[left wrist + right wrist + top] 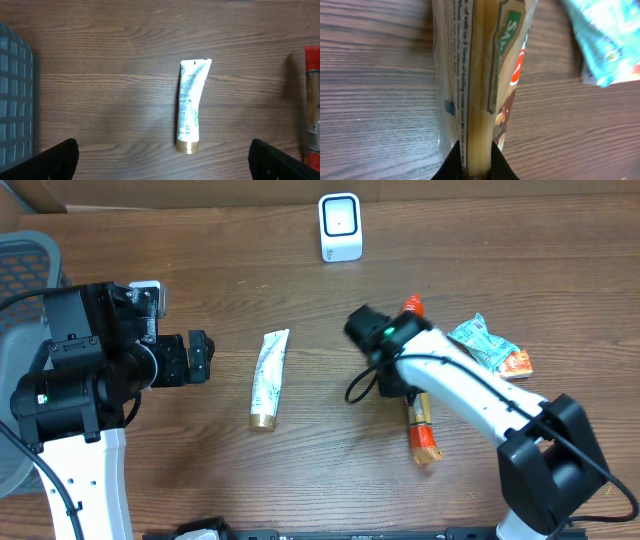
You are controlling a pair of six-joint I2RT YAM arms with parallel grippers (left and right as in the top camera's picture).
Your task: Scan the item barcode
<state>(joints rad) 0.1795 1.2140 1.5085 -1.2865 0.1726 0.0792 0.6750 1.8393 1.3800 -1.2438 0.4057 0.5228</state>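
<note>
My right gripper was clenched on a narrow edge of the long packet, which hung above the tabletop right of the tube, so I judged the slick wrapper might slip free or sag when lifted toward the scanner.

Soft even light, faint shadows on the desk, the close packet in the right wrist view slightly blurred
</note>
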